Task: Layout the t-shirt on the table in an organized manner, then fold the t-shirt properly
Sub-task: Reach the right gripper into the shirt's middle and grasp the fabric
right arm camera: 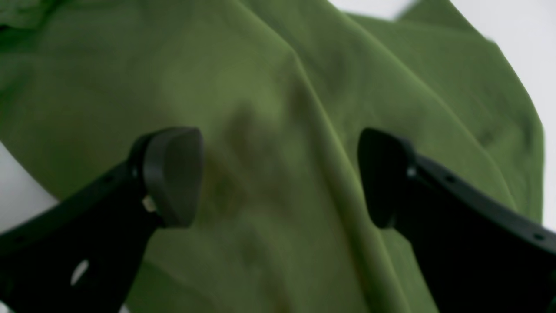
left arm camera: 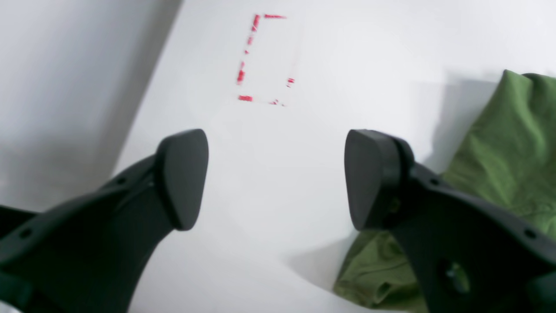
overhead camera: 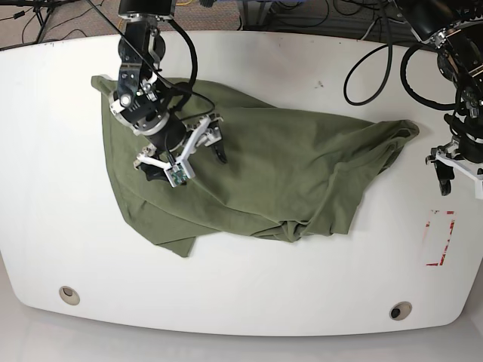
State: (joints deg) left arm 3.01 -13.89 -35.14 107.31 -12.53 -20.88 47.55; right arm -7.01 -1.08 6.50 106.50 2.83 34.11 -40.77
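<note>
Only the base view shows the whole t-shirt [overhead camera: 256, 170] crumpled; left gripper [left arm camera: 276, 178] and right gripper [right arm camera: 280, 176] stand apart, empty, arms cut off.

t-shirt [overhead camera: 256, 166]: plain olive green, no print, darker in the creases. table [overhead camera: 249, 302]: glossy white. Tape rectangle [overhead camera: 440, 238] at right: broken red on white. Grommet holes near left [overhead camera: 69, 295] and near right [overhead camera: 400, 311]: grey-beige rings, probably metal. Gripper fingers [left arm camera: 182, 178]: matte black. Small dark marks [overhead camera: 320, 84] on the far side.
</note>
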